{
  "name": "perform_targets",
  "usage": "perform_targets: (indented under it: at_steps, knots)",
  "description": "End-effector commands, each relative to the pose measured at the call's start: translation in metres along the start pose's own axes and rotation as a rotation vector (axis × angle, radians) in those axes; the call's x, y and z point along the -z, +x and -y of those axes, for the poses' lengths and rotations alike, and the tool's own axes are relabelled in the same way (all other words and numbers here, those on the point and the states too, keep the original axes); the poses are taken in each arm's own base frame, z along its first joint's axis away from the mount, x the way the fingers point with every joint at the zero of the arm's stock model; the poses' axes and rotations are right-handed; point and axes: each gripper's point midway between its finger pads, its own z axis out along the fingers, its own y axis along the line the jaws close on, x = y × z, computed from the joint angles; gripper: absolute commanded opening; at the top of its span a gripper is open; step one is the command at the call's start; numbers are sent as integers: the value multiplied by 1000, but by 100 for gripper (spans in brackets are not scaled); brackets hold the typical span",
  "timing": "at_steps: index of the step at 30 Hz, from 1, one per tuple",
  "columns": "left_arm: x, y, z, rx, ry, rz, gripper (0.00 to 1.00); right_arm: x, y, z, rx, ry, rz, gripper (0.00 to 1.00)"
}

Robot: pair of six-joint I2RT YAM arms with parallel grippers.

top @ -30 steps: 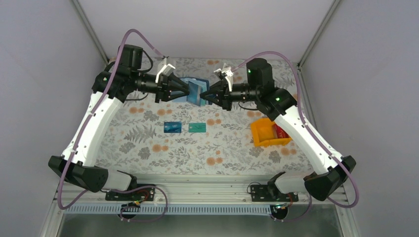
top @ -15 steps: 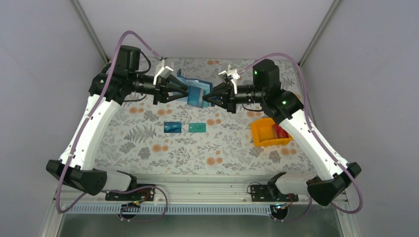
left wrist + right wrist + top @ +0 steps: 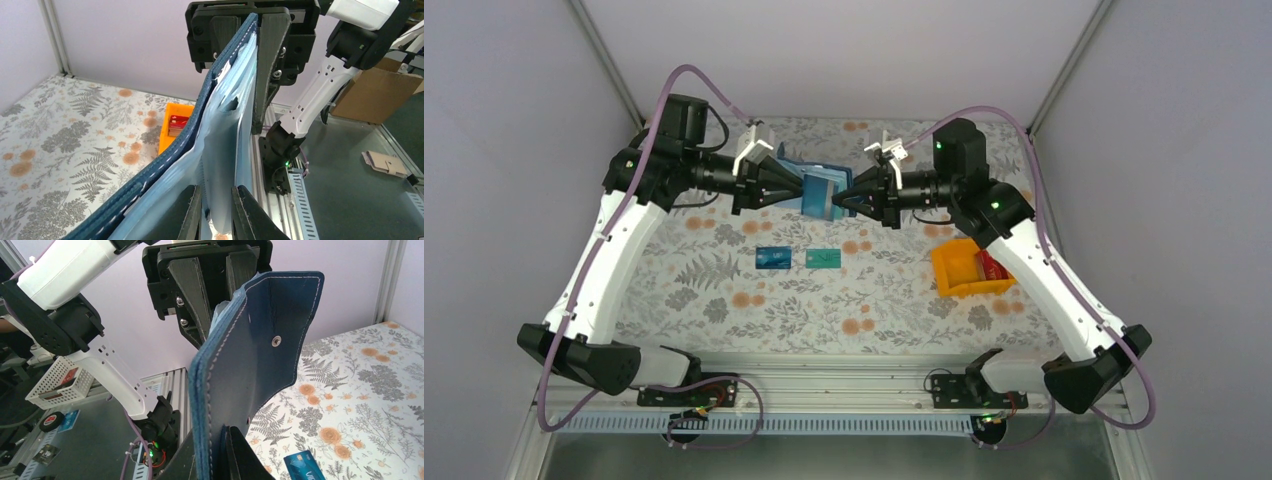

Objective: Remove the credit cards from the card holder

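The card holder (image 3: 824,188) hangs in the air over the far middle of the table, held between both grippers. My right gripper (image 3: 846,193) is shut on its dark navy outer edge (image 3: 260,340), with the fingers (image 3: 240,455) pinching the stitched rim. My left gripper (image 3: 807,188) has its jaws closed in on the light blue inner layer (image 3: 220,125). I cannot tell whether a card sits inside that layer. A blue card (image 3: 773,257) and a teal-green card (image 3: 823,259) lie flat on the table below. A red card (image 3: 992,266) rests in the orange bin.
The orange bin (image 3: 964,268) stands on the table's right side, under the right forearm. The floral tablecloth (image 3: 724,300) covers the table. Enclosure posts rise at the back corners, and an aluminium rail (image 3: 844,375) runs along the near edge.
The left jaws have narrowed onto the holder's light blue inner layer. Over the second, the right arm drew slightly right and the holder lifted a little; the cards on the table stayed put.
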Motion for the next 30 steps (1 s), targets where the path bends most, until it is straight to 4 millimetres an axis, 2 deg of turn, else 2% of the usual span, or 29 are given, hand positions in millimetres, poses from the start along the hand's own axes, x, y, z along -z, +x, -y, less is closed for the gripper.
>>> perform_targets:
  at_steps: [1,8,21,30]
  knots:
    - [-4,1,7,-41,42,3,18,-3,-17,-20,62,-119,47,4]
    - [-4,-3,8,-61,49,3,19,-6,-19,8,19,21,52,4]
    - [0,-19,23,-97,119,51,19,-8,-29,20,-2,67,71,4]
    - [2,-24,26,-113,136,67,22,-9,-34,17,2,43,78,4]
